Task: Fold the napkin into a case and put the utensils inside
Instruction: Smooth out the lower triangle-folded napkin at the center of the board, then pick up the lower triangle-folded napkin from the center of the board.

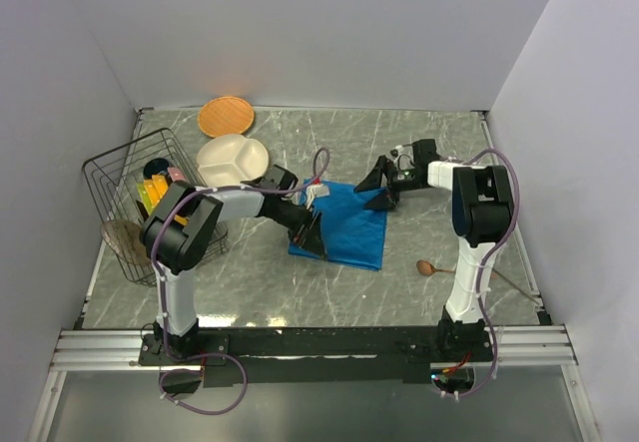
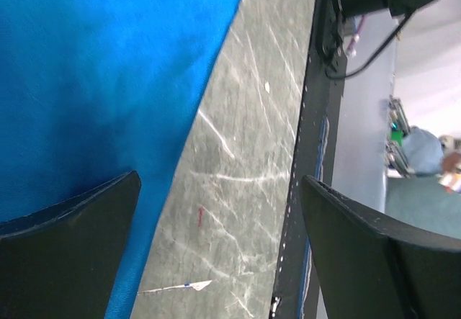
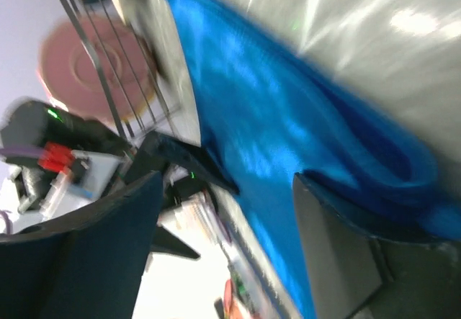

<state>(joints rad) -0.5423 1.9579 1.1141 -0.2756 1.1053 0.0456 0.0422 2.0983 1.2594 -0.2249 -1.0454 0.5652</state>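
The bright blue napkin (image 1: 346,224) lies spread on the marble table between the arms, in no case shape. My left gripper (image 1: 312,234) is low at its near-left edge and open. In the left wrist view (image 2: 223,247) one finger (image 2: 72,222) rests over the cloth's edge (image 2: 94,81) and the other over bare table. My right gripper (image 1: 378,189) is at the far right corner, jaws apart. In its blurred wrist view (image 3: 227,240) rumpled napkin (image 3: 288,124) bunches by one finger (image 3: 338,254). A wooden spoon (image 1: 427,267) lies right of the napkin.
A white divided plate (image 1: 232,159) and an orange plate (image 1: 225,116) sit at the back left. A wire basket (image 1: 120,178) with colourful items stands at the left edge. The table's black front rail (image 2: 310,153) runs well clear of the left gripper.
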